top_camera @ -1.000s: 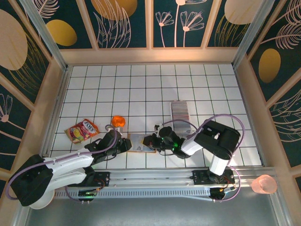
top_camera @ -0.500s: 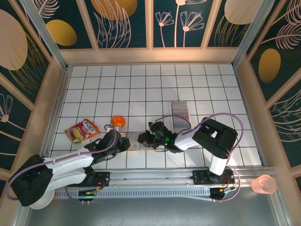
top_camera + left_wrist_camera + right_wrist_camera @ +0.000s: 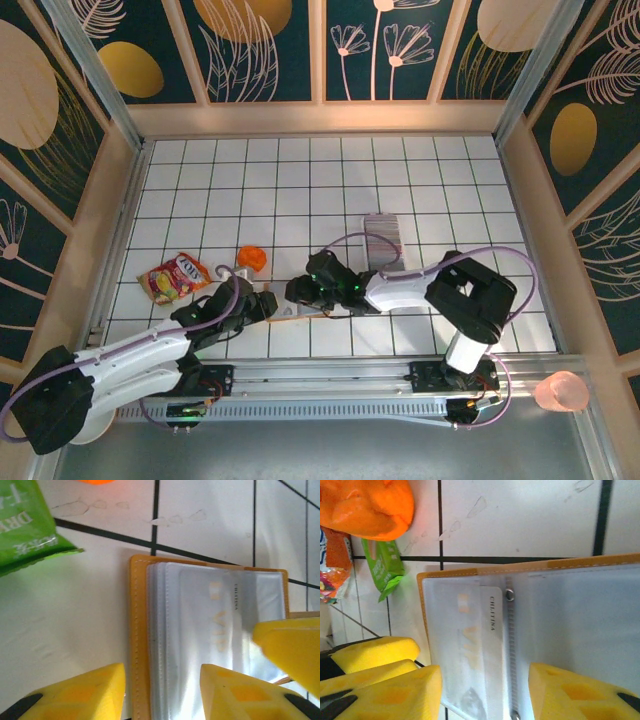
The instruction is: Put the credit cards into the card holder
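The card holder lies open on the desk, its lower edge cut off. One credit card shows faintly behind a clear sleeve. Both the left tool and the right tool stand open over it.

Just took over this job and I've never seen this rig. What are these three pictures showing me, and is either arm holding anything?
It is a two-armed robot bolted at the near edge of a table, each arm ending in a two-finger gripper. The wide picture looks down from above and behind: the left gripper reaches in from the left, the right gripper from the right, meeting over the card holder. The other two pictures come from a camera on each wrist, looking past its yellow fingers. The holder lies open with one card in a clear sleeve. The credit cards stand in a row farther back. A snack packet, a green packet and an orange item lie nearby. Both grippers stand open; neither holds anything.
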